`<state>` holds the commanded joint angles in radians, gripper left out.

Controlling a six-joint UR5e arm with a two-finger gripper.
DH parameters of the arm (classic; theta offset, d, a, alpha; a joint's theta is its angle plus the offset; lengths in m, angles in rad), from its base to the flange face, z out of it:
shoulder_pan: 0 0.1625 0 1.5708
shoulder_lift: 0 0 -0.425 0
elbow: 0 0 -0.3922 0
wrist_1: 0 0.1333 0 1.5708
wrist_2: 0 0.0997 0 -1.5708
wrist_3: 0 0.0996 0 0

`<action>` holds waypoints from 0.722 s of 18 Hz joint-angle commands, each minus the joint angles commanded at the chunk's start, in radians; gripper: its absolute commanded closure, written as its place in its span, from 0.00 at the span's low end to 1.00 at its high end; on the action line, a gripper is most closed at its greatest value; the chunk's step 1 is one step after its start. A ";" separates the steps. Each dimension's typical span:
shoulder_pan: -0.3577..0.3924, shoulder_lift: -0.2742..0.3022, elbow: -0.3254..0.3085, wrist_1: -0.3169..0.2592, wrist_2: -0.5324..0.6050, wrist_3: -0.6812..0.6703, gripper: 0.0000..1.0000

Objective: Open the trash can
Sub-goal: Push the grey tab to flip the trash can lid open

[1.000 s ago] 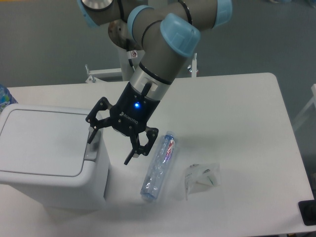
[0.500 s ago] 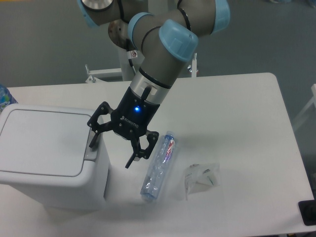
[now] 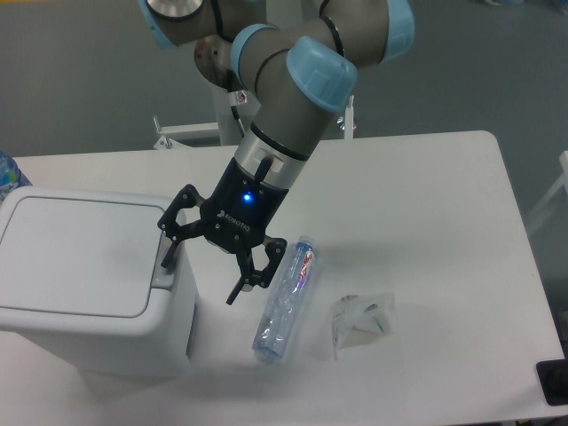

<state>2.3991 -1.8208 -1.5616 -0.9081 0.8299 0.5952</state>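
The trash can (image 3: 84,284) sits at the near left of the white counter (image 3: 426,204), a large boxy white bin whose flat lid (image 3: 75,253) lies closed and level. A small grey tab (image 3: 165,277) shows on its right rim, at the edge of the lid.

The gripper (image 3: 202,266) hangs over the right edge of the trash can, pointing down and toward the near left, with a blue light lit on its black body. Its 2 fingers are spread wide and hold nothing. The left finger (image 3: 168,251) reaches down just above the grey tab at the can's rim; whether it touches the tab cannot be told. The right finger (image 3: 241,282) hangs in the gap between the can and the bottle, clear of both.

A clear plastic bottle (image 3: 286,297) lies on its side on the counter just right of the gripper, its length running from far right to near left. Right of the bottle, near it but apart, lies a small crumpled clear plastic bag (image 3: 361,321). At the far left edge a bit of a blue-patterned object (image 3: 5,170) shows, mostly cut off. A dark object (image 3: 554,382) sits at the near right corner, also cut off.
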 joint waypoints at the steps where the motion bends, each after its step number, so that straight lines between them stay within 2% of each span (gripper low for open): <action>1: 0.000 -0.002 0.003 0.000 0.000 0.000 0.00; 13: -0.002 -0.020 0.000 0.018 0.046 -0.003 0.00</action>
<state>2.3976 -1.8408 -1.5616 -0.8897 0.8759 0.5921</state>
